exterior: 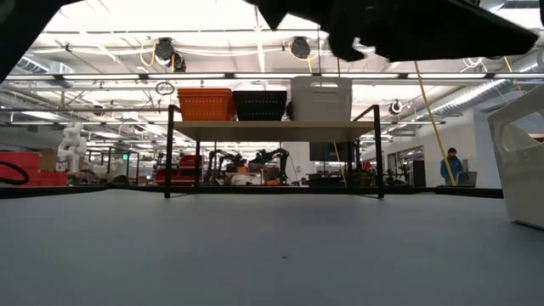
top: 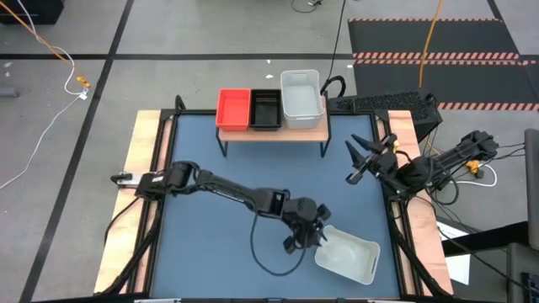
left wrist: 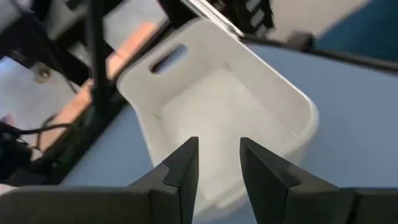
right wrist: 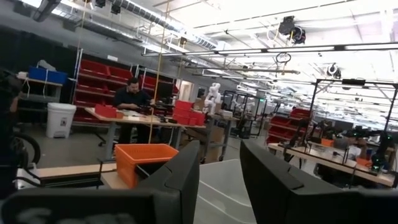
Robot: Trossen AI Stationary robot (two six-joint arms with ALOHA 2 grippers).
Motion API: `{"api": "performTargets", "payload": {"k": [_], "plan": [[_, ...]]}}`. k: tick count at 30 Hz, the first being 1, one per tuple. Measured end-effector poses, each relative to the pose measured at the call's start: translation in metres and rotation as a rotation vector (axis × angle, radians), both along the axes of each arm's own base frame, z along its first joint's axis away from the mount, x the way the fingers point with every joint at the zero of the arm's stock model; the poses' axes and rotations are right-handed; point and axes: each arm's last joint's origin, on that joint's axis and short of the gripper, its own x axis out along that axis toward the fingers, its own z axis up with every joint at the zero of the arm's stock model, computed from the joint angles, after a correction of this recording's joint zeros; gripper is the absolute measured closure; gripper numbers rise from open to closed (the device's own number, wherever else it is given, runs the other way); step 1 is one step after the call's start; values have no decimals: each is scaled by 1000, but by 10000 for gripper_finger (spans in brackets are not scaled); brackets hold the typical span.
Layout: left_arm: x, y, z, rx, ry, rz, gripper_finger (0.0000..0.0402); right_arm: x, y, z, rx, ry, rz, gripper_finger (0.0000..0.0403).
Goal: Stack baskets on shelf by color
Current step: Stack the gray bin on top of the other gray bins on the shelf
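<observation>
A translucent white basket [top: 349, 257] [left wrist: 236, 99] [exterior: 520, 161] rests on its base near the table's near right corner. My left gripper [top: 313, 231] [left wrist: 219, 155] is open and hovers over that basket's left end, fingers pointing down into it, with no touch showing. The wooden shelf [top: 271, 131] [exterior: 272, 130] stands at the far edge and carries a red basket [top: 233, 108], a black basket [top: 265, 108] and a white basket [top: 301, 99] side by side. My right gripper [top: 360, 160] [right wrist: 219, 168] is open and waits at the right side, facing the shelf.
A black cable [top: 269, 257] loops from the left arm above the blue table top. Wooden side rails [top: 143, 185] border the table. In the right wrist view a person [right wrist: 130, 96] sits at a workbench in the room beyond.
</observation>
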Motion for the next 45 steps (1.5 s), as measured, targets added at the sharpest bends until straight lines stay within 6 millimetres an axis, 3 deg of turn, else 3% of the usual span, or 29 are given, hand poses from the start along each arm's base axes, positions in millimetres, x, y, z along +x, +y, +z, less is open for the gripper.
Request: {"api": "performTargets", "payload": {"k": [4, 14, 19, 23, 39, 45], "plan": [[6, 11, 5, -78, -27, 75, 282, 2, 1, -1, -1, 6, 1, 293], [15, 37, 10, -258, -2, 447, 282, 1, 1, -1, -21, 23, -7, 293], [18, 43, 16, -539, 2, 671, 282, 1, 1, -1, -22, 25, -8, 293], [19, 38, 20, -775, 59, 745, 282, 1, 1, -1, -22, 24, -8, 293], [13, 9, 14, -769, 23, 895, 282, 5, 2, -8, 28, 39, 25, 293], [7, -17, 16, -769, 7, 857, 282, 6, 12, -14, 23, 91, 92, 293]]}}
